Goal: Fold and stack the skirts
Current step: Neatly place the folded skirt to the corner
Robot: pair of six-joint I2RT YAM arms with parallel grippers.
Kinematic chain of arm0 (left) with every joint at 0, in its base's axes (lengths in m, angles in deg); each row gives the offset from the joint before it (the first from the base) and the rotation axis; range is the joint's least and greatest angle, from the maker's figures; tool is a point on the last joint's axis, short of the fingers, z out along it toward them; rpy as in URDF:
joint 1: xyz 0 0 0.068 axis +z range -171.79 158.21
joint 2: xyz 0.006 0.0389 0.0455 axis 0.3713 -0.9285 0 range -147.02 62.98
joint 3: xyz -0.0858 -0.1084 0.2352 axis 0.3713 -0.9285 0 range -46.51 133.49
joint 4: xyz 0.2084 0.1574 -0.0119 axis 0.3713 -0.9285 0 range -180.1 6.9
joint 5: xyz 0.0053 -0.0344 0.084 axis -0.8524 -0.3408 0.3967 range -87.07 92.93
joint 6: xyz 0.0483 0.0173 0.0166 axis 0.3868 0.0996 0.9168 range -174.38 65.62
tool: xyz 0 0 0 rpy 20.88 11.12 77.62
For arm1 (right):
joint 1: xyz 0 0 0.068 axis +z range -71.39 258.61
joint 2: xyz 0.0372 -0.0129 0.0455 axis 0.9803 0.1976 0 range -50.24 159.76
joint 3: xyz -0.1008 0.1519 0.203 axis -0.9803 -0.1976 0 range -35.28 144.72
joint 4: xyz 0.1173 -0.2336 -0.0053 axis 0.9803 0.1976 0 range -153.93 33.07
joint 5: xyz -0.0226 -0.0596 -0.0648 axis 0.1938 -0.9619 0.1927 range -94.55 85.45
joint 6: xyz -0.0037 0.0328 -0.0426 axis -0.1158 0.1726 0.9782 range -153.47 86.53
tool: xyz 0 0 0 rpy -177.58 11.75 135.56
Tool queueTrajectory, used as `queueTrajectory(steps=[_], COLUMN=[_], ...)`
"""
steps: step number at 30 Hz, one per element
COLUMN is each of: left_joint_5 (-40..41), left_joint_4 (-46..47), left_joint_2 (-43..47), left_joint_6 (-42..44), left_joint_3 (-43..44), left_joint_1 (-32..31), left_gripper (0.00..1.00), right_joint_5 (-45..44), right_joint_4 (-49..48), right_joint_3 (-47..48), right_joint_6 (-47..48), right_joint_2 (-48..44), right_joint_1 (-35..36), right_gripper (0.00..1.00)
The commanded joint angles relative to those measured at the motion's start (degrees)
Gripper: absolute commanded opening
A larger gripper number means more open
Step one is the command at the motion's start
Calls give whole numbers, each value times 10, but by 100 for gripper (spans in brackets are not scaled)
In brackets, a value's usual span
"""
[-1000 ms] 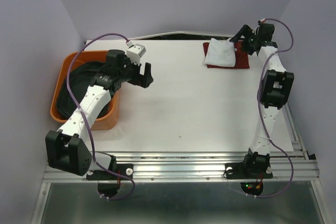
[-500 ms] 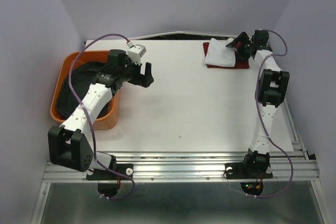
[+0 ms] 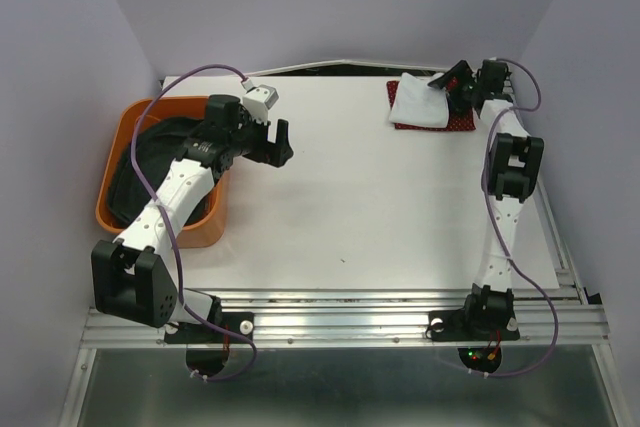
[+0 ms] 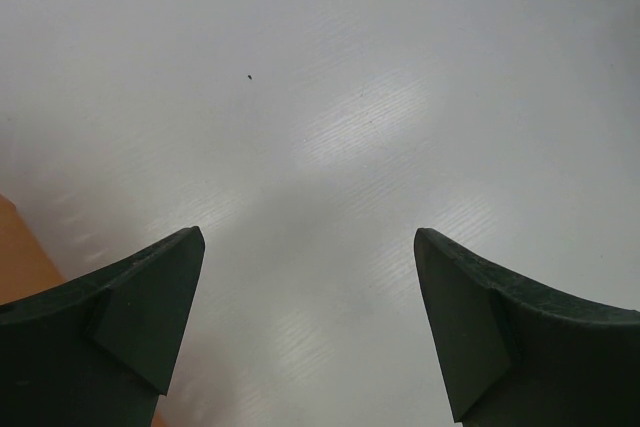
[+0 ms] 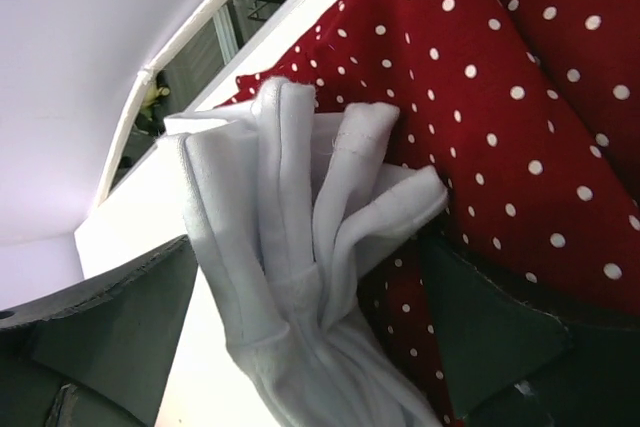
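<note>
Atop the table (image 3: 380, 207), white skirt (image 5: 290, 247) lies inside wide-spread right hand (image 5: 310, 277).

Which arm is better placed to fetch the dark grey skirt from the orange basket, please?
The left: the open left end effector hangs beside the orange basket holding the dark grey skirt, while the right end effector is across the table at the white skirt.
</note>
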Motion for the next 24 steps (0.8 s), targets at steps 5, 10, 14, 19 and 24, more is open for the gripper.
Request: queueTrajectory(steps=[5, 10, 14, 19, 24], left_joint_5=[-10, -13, -20, -26, -31], left_joint_4=[20, 21, 22, 23, 21], left_joint_2=[0, -1, -1, -7, -15], left_joint_6=[1, 1, -1, 1, 4], left_joint_3=[-8, -12, -15, -15, -14], left_joint_1=[4, 4, 5, 5, 5], left_gripper=[98, 98, 98, 98, 98], right_joint_5=[21, 47, 71, 61, 15], right_joint_4=[-95, -169, -246, -242, -234], right_joint_3=[40, 26, 19, 49, 52], right_joint_6=[7, 38, 69, 136, 218], right_joint_2=[28, 22, 15, 34, 50], right_joint_1=[1, 1, 1, 1, 1], right_gripper=[94, 90, 81, 57, 40])
